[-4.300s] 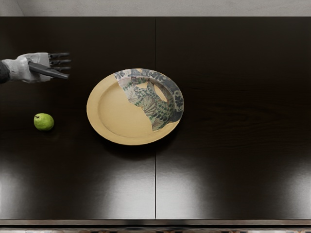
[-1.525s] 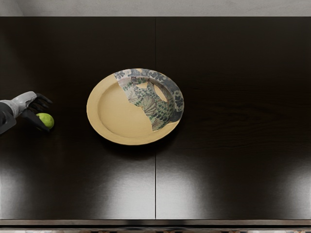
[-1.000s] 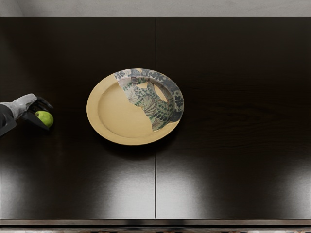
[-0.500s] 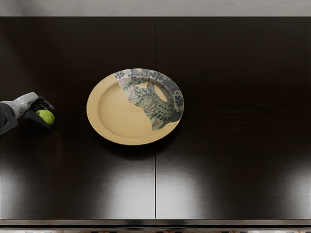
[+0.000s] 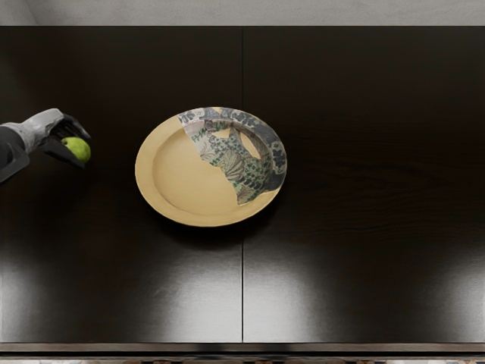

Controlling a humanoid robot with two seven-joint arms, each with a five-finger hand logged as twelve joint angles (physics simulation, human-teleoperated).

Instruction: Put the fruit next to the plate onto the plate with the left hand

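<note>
Green fruit [image 5: 76,149] is gripped in left robot hand [image 5: 54,135], fingers curled around it; held left of plate [image 5: 173,176], well apart.

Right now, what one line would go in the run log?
left hand: shut on green fruit | green fruit: left of plate, not on it | stage: placing on plate not yet done

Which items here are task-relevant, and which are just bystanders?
In play:
- left hand
- green fruit, gripped in that hand
- plate

Just there:
- dark table
</note>
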